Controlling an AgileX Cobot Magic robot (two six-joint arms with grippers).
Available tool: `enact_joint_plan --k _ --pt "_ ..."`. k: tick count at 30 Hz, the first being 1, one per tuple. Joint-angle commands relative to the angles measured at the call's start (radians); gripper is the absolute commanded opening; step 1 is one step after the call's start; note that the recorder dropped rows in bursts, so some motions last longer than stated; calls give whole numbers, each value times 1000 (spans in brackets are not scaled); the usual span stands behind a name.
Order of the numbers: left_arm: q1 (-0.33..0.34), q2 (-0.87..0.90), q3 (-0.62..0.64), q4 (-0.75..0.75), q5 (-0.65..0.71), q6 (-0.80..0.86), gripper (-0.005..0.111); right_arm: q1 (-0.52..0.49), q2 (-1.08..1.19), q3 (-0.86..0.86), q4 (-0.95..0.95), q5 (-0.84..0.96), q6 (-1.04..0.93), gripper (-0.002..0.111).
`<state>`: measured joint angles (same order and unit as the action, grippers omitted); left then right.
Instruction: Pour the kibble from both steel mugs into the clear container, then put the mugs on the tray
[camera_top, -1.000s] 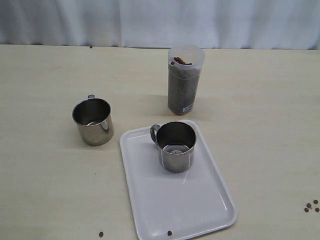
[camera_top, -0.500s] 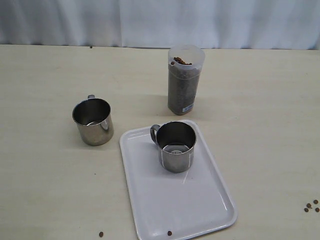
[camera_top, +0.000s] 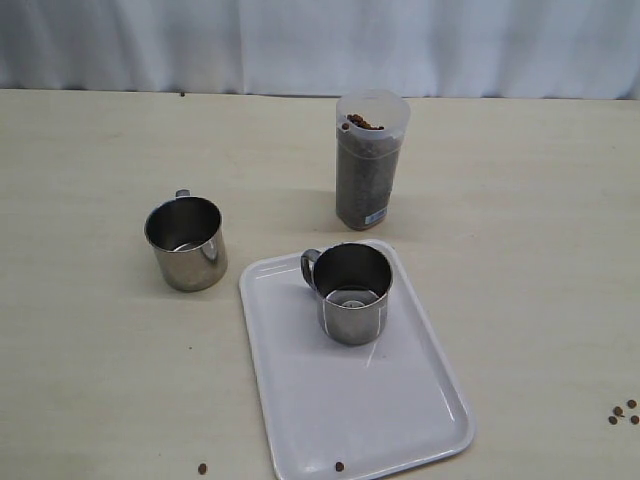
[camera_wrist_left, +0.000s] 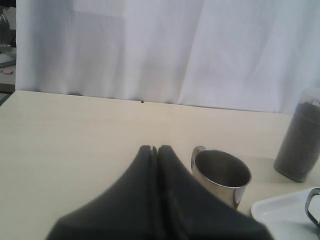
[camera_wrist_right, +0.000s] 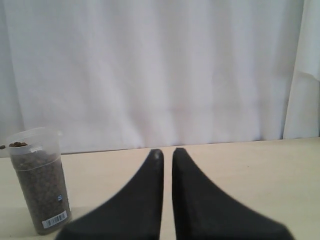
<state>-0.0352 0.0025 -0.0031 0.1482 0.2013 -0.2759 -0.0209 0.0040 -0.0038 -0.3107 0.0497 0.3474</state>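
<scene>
Exterior view: clear container (camera_top: 371, 160), full of kibble (camera_top: 365, 185), stood upper centre; first steel mug (camera_top: 351, 293) sat on white tray (camera_top: 400, 420), centre; second steel mug (camera_top: 185, 243) on desk (camera_top: 90, 350), left. Wrist views alone showed left tool (camera_wrist_left: 154, 149) and right tool (camera_wrist_right: 167, 152), both closed, empty.

You are looking at a pale table (camera_top: 100, 350) that is carrying the white tray (camera_top: 370, 420), one steel mug (camera_top: 185, 243) beside it and the clear container (camera_top: 368, 170). Stray kibble (camera_top: 622, 413) is lying loose on it too.
</scene>
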Motion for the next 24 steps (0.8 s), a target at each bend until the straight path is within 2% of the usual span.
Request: enact_joint_plan --k 1,24 --pt "-1 -2 3 -1 -4 -5 0 0 -4 4 263 7 -257 5" --pt "-1 -2 3 -1 -4 -5 0 -2 -4 4 277 3 -273 5"
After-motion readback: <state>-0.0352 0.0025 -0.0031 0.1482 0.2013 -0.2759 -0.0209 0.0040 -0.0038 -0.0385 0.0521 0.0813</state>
